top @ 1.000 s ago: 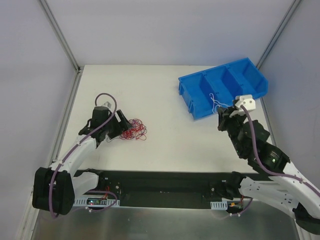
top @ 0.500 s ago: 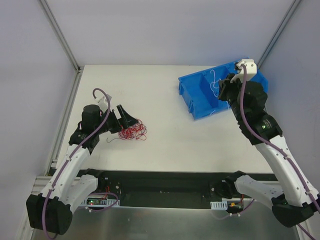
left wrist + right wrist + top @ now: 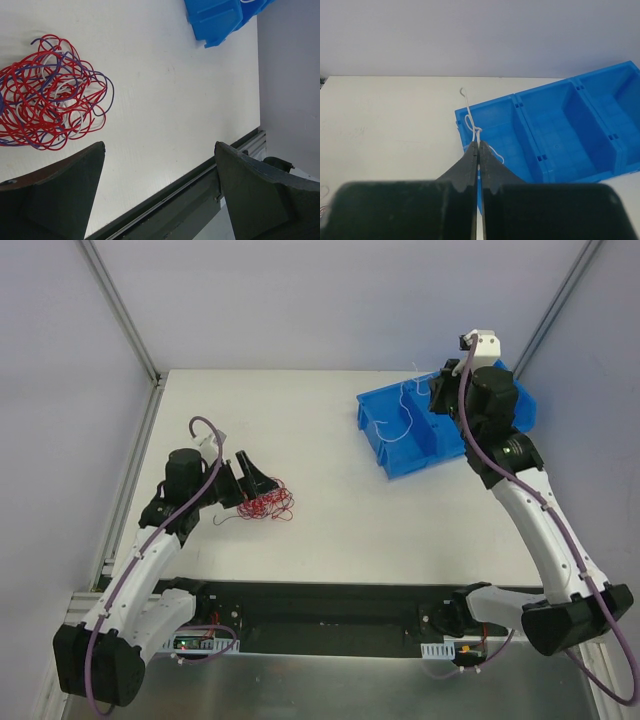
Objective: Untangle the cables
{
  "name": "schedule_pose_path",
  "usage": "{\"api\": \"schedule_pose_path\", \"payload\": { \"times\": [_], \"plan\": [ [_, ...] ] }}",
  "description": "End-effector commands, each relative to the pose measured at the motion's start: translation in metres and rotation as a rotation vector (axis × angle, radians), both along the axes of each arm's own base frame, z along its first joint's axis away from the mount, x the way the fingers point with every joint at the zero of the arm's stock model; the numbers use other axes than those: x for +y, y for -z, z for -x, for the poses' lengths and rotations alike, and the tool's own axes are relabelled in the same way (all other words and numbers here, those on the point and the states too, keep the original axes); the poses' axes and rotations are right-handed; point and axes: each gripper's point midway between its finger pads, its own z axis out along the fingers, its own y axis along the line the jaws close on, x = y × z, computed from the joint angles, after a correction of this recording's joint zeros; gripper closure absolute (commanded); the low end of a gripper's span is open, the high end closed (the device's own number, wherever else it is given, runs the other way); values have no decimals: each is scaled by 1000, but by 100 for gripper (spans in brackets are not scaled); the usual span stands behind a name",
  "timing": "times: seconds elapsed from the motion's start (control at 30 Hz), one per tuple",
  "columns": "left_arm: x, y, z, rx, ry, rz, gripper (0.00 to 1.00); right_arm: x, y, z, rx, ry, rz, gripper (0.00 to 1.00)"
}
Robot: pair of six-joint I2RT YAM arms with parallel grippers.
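White tabletop [image 3: 330, 440]: the red cable tangle [image 3: 266, 502] is lying just beside the left gripper [image 3: 250, 478], whose jaws are standing wide, holding nothing. Above the blue bin [image 3: 555, 135], the right gripper [image 3: 477, 146] is pinching a white cable [image 3: 468, 110]. Strands are appearing light, limp, springy and probably snag-prone, so an outer loop is offering the best hold.

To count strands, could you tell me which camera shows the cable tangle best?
The left wrist view: the tangle lies close, strands distinct. Top external shows it as a small red clump; right wrist faces the bin.
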Motion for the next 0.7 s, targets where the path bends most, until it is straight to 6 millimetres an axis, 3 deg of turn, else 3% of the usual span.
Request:
{"api": "schedule_pose_path", "payload": {
  "times": [0.0,0.17,0.33,0.5,0.67],
  "plan": [
    [-3,-13,-5,-33,36,-2,10,12,13,-32,-2,-30,-49,100],
    [-2,-12,-3,-32,25,-1,13,14,83,-63,160,-5,-50,100],
    [9,5,-4,5,-41,-41,16,12,135,-82,265,21,-6,100],
    [21,25,-12,81,-117,-106,21,8,169,-97,358,40,41,100],
    [35,39,-15,127,-199,-161,25,7,179,-97,437,30,86,90]
  ]
}}
